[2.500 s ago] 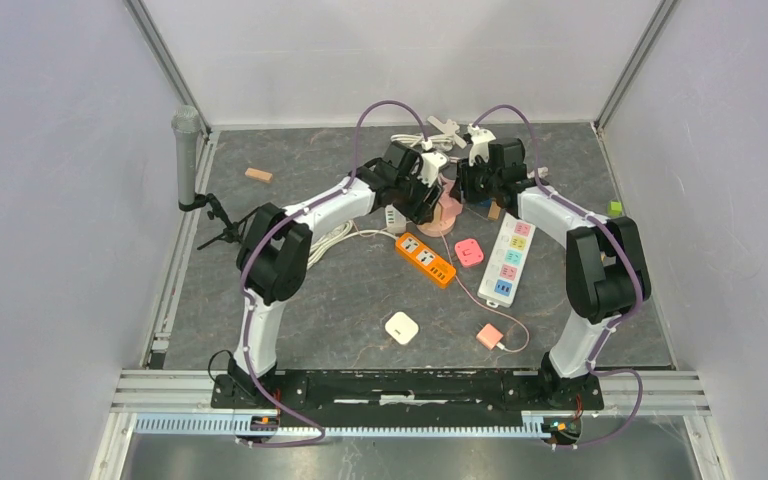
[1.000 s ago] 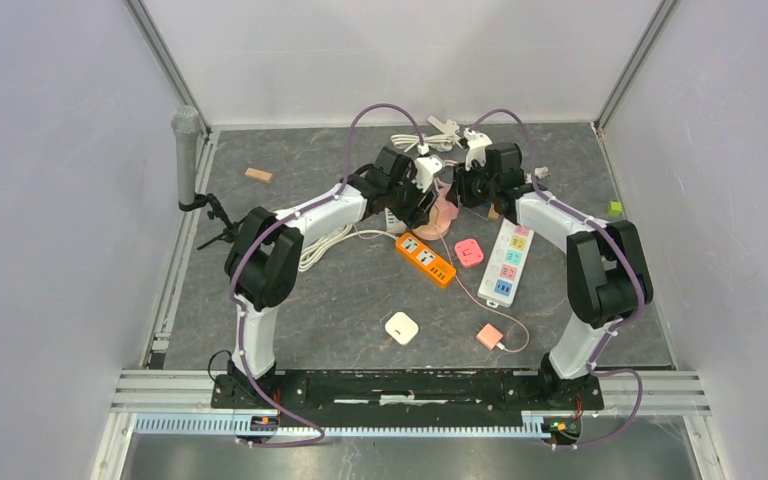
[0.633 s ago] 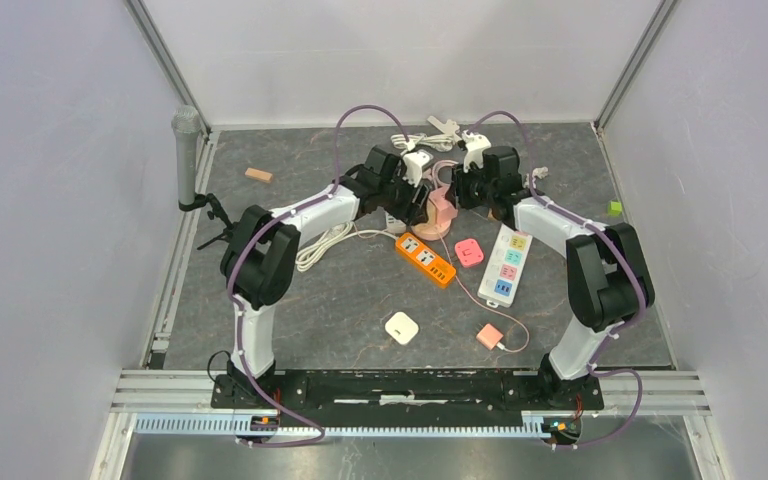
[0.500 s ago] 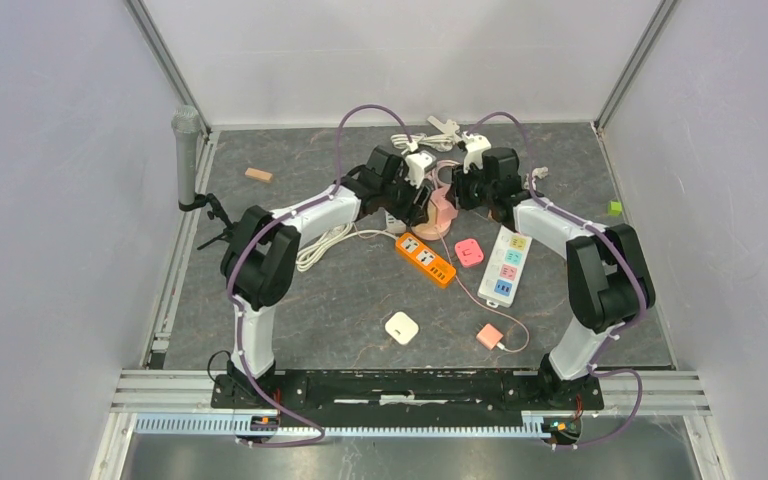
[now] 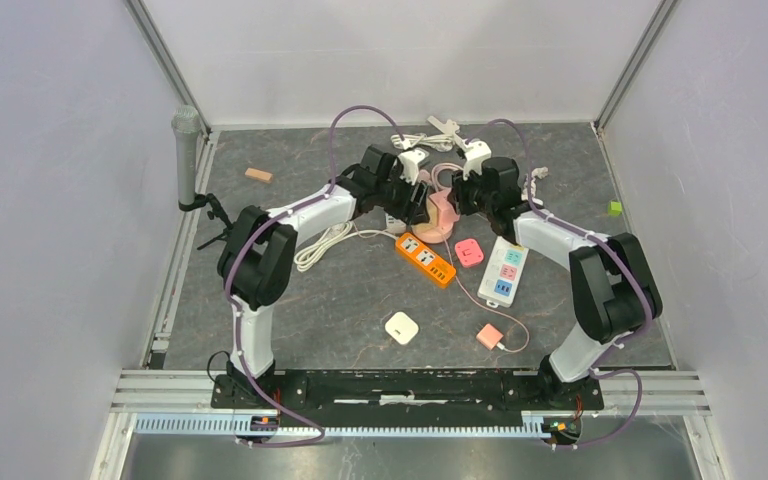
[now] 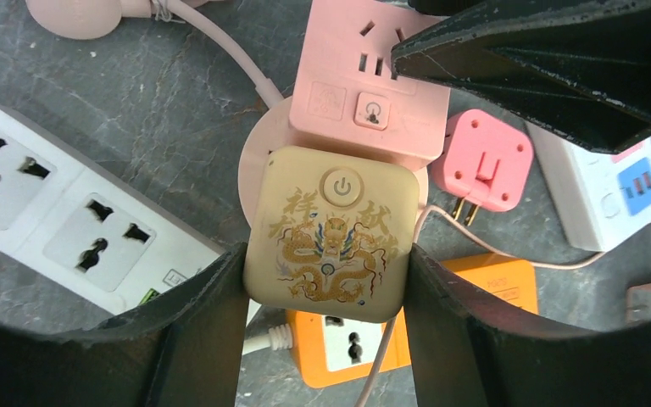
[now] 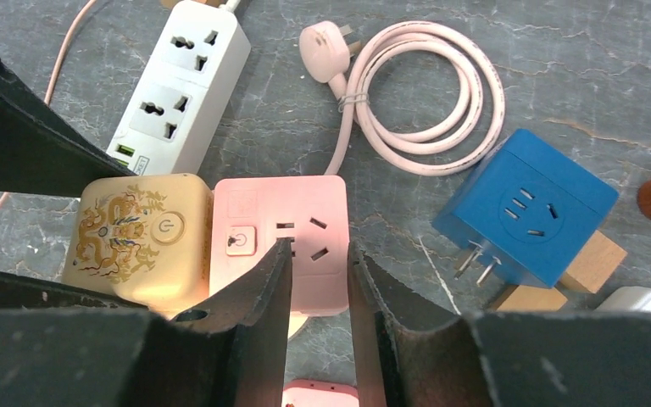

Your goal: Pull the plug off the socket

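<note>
Two grippers bracket the joint. The left gripper [image 6: 326, 267] clamps the gold dragon-printed plug cube [image 6: 331, 225], butted at nine o'clock against the pink socket cube [image 7: 309, 208]. The right gripper [image 7: 318, 248], narrowly parted and empty, sits over that socket. Separation looks pending: brace pink, pull gold straight outward.

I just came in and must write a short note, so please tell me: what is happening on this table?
Two robot arms work on two power cubes at the far middle of the table. The left claw is closed on the gold dragon adapter, one finger on each side. The adapter sits tight against the pink socket cube, so they look not yet parted. The right claw hangs over the pink cube, fingers close together; whether it presses down I cannot tell.
</note>
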Controlling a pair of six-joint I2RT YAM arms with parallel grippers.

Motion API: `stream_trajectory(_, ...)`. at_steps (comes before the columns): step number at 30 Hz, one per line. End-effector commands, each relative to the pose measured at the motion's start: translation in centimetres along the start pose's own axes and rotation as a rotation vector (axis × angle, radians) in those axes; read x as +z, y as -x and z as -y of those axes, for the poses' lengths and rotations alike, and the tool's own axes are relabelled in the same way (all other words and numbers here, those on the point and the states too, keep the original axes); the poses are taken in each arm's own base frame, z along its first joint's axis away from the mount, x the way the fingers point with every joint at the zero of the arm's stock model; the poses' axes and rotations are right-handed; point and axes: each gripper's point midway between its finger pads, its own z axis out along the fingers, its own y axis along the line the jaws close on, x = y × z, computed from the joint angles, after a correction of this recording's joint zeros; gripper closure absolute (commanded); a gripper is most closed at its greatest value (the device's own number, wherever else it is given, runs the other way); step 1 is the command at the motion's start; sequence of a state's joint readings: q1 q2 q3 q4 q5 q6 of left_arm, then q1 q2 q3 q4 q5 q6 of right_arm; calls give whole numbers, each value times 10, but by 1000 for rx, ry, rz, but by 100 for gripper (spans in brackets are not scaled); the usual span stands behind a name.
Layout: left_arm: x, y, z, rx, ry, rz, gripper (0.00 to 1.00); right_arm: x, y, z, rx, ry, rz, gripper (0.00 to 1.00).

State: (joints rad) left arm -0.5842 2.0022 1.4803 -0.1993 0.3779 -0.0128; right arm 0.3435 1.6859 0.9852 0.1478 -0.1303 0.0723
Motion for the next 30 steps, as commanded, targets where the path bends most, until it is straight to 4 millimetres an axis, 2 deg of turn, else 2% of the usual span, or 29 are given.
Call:
stream_trajectory(1, -27, 77, 9, -92, -98, 273, 98, -41, -161, -4, -13, 4, -529, 65)
stream_trajectory(6, -20, 59, 16, 203, 32, 231, 98, -43, -156, -5, -17, 6, -506, 65)
stream_trajectory(8, -18, 54, 16, 241, 39, 212, 98, -42, -152, -7, -14, 15, -497, 65)
stream_trajectory(10, -16, 50, 16, 282, 35, 203, 98, -41, -143, -9, 1, 22, -486, 63)
stream_trajectory(12, -15, 46, 17, 323, 33, 194, 98, -38, -125, -13, 20, 36, -458, 57)
stream_trajectory(16, -11, 28, 15, 372, 23, 134, 98, -29, -80, -19, 92, 71, -376, 35)
stream_trajectory(18, -9, 20, 17, 396, 5, 106, 98, -25, -61, -16, 132, 64, -343, 29)
stream_trajectory(21, -7, 11, 19, 410, -19, 93, 98, -14, -38, -15, 217, 81, -312, 25)
stream_trajectory(26, -2, 5, 22, 411, -30, 92, 98, -3, -17, -35, 346, 179, -281, 23)
stream_trajectory(30, 3, 10, 19, 385, -12, 98, 98, -4, -21, -43, 391, 223, -270, 24)
